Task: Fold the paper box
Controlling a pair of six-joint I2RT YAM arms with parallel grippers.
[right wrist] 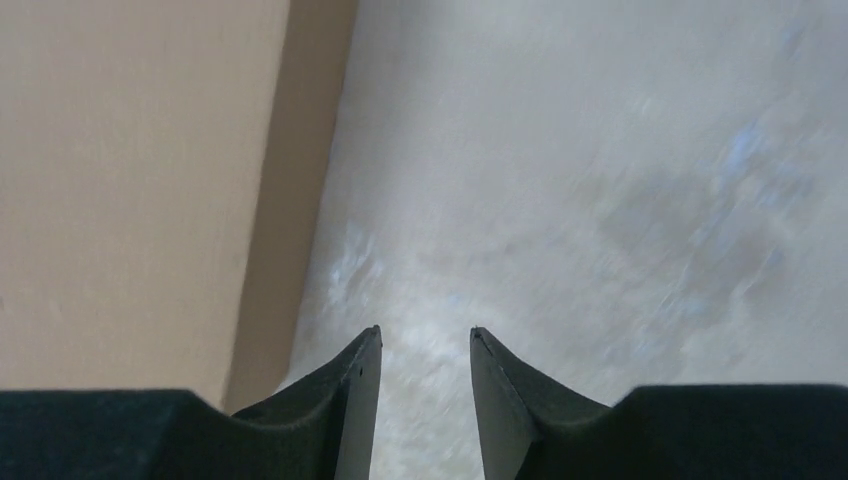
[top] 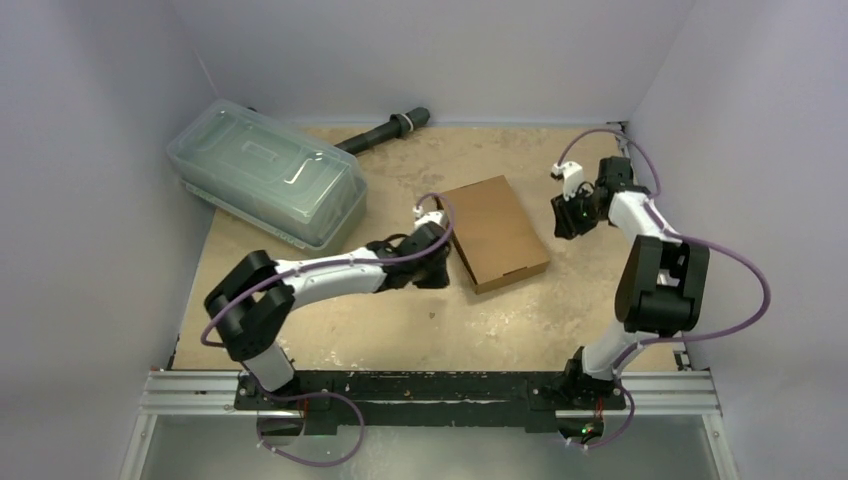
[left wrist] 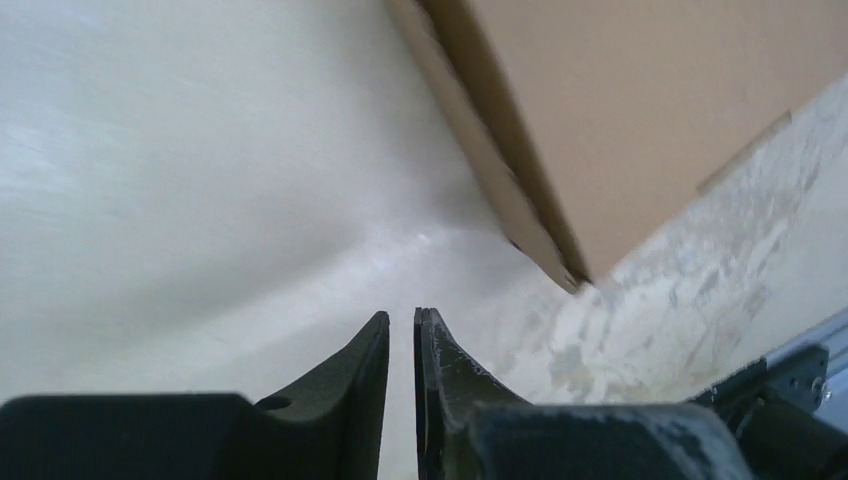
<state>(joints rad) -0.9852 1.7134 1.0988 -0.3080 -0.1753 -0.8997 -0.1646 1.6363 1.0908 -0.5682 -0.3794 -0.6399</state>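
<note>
The paper box (top: 495,232) lies flat in the middle of the surface (top: 400,325). It is folded up into a shallow closed brown cardboard mailer and sits at a slant to the surface's edges.

The left tool (left wrist: 402,315) is low by the box's near left corner. Its two black fingers are parted by only a narrow slit, and nothing is between them. In the left wrist view the box's corner is ahead and to the right of the fingertips, clear of them. No contact shows.

The right tool (right wrist: 425,332) hovers just off the box's right side. Its fingers are spread with a plain gap and only bare surface shows between them. In the right wrist view the box's side wall runs along the left, beside the left finger. I cannot tell whether that finger brushes the wall.

A clear greenish plastic lidded container (top: 265,185) stands at the far left, well apart from the box. A dark cylindrical object (top: 385,132) lies by the back wall.
</note>
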